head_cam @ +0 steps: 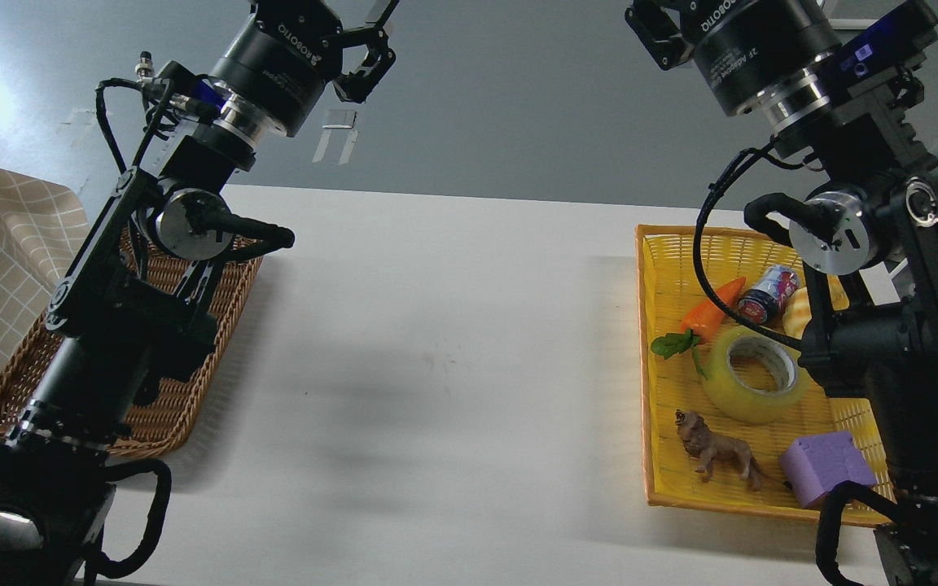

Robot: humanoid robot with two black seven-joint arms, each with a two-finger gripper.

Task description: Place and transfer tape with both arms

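The tape point(756, 373) lies flat, core upward, in the yellow tray point(655, 358) on the right of the white surface point(436, 342), among a toy carrot point(712, 309), a small can point(769, 294), a lion figure point(717, 450) and a purple block point(826, 466). That open core gives fingers an easy rim to take. Both arms are raised clear. The left tool point(367, 49) has its fingers apart, to the right of the wicker basket point(161, 407), probably the destination. The right tool point(660, 28) is partly cut off by the frame, but it is open too. Nothing is grasped yet
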